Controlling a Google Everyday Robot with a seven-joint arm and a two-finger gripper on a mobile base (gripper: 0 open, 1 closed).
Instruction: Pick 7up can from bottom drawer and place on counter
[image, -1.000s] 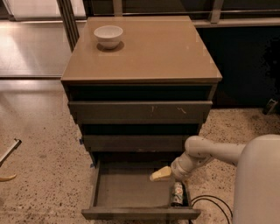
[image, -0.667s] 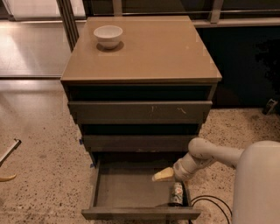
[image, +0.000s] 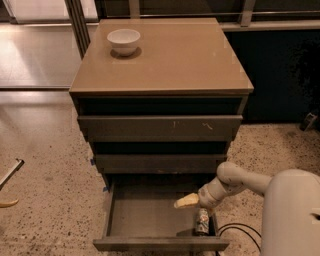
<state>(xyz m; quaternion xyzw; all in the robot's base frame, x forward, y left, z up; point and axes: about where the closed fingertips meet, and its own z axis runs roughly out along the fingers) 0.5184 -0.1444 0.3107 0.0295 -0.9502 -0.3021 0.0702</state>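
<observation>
The 7up can (image: 202, 221) is seen lying on its side in the 5 o'clock corner of the pulled-out bottom drawer (image: 145, 215). The gripper (image: 186, 201) is held close at the can's 11 o'clock, over the drawer; it is open. The two upper drawers (image: 160, 128) are stacked above. On the counter (image: 170, 65), a white bowl (image: 124, 41) is set at 11 o'clock.

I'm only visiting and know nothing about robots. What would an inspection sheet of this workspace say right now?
Surface: counter, glossy tan.
Job's things: bottom drawer pulled open; 7up can sits in its front right corner.
Clutter: white bowl on the counter's back left.
Gripper: gripper over the open drawer, up and left of the can in this view.
Cables: black cable on the floor beside the drawer.
Surroundings: speckled floor; two upper drawers above the open one.
</observation>
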